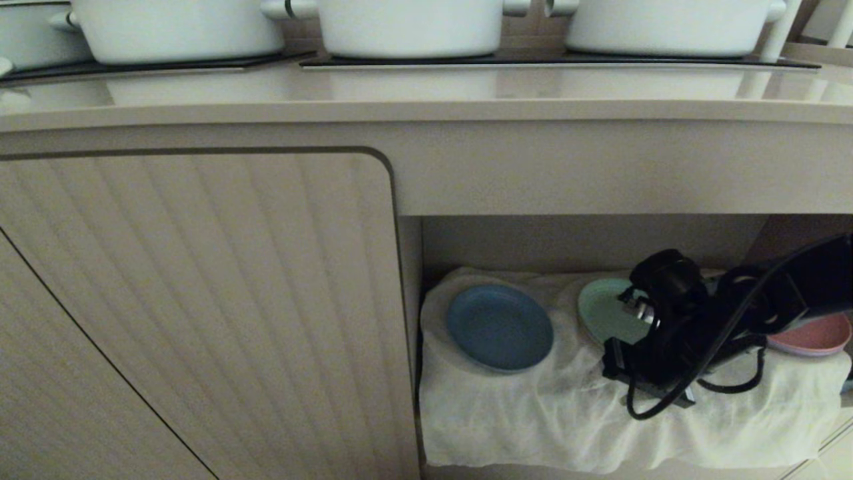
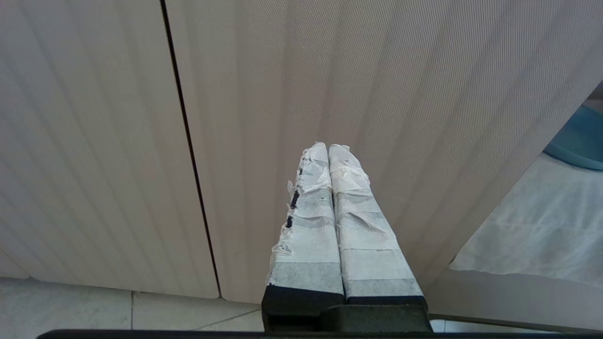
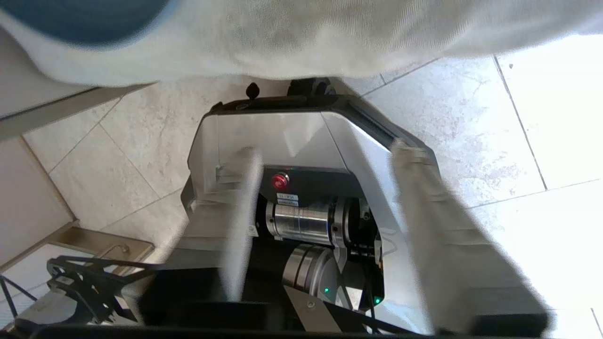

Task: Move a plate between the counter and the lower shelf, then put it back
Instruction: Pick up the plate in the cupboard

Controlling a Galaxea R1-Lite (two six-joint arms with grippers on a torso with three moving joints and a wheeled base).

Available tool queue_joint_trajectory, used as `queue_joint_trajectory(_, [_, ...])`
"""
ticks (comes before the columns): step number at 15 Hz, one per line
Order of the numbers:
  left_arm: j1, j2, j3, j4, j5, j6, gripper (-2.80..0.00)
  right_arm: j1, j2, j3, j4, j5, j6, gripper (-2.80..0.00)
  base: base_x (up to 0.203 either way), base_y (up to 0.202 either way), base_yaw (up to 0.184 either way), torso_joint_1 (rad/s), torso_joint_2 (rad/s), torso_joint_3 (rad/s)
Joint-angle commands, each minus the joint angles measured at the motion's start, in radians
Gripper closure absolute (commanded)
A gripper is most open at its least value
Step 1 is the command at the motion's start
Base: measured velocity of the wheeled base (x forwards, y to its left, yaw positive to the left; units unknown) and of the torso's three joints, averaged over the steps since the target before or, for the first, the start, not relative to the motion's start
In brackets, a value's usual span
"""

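The light-blue plate [image 1: 500, 327] lies flat on the white cloth of the lower shelf [image 1: 533, 420], at its left end; its edge also shows as the plate [image 3: 85, 19] and the plate [image 2: 577, 141] in the wrist views. My right arm [image 1: 666, 320] reaches into the shelf to the right of the plate, over the cloth's front part. The right gripper [image 3: 325, 153] is open, its taped fingers wide apart and blurred, nothing between them, pointing down past the cloth's hanging edge. The left gripper [image 2: 328, 147] is shut and empty, facing the cabinet door. The counter [image 1: 426, 93] runs above.
A green plate [image 1: 600, 310] and a pink plate [image 1: 810, 337] sit on the same cloth, partly behind my right arm. The ribbed cabinet door [image 1: 200, 300] closes off the left. White pots [image 1: 406, 27] stand on the black cooktop. My own base [image 3: 292, 141] is below on the tiled floor.
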Motion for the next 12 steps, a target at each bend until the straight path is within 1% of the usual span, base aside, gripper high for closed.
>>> queue_joint_trajectory(1, [0.0, 0.0, 0.001, 0.0, 0.001, -0.001, 0.0, 0.001, -0.048, 0.044, -0.008, 0.004, 0.003, 0.0, 0.0, 0.0, 0.0, 0.0, 0.0, 0.0])
queue_joint_trajectory(7, [0.0, 0.0, 0.0, 0.0, 0.001, -0.001, 0.0, 0.002, -0.149, 0.164, -0.01, 0.0, 0.001, 0.0, 0.0, 0.0, 0.0, 0.0, 0.0, 0.0])
queue_joint_trajectory(10, [0.0, 0.0, 0.0, 0.0, 0.001, -0.001, 0.0, 0.002, -0.224, 0.241, -0.01, -0.001, -0.05, 0.0, 0.0, 0.0, 0.0, 0.0, 0.0, 0.0])
queue_joint_trajectory(12, [0.0, 0.0, 0.001, 0.0, 0.001, -0.001, 0.0, 0.002, -0.287, 0.273, -0.01, 0.0, -0.062, 0.0, 0.0, 0.0, 0.0, 0.0, 0.0, 0.0])
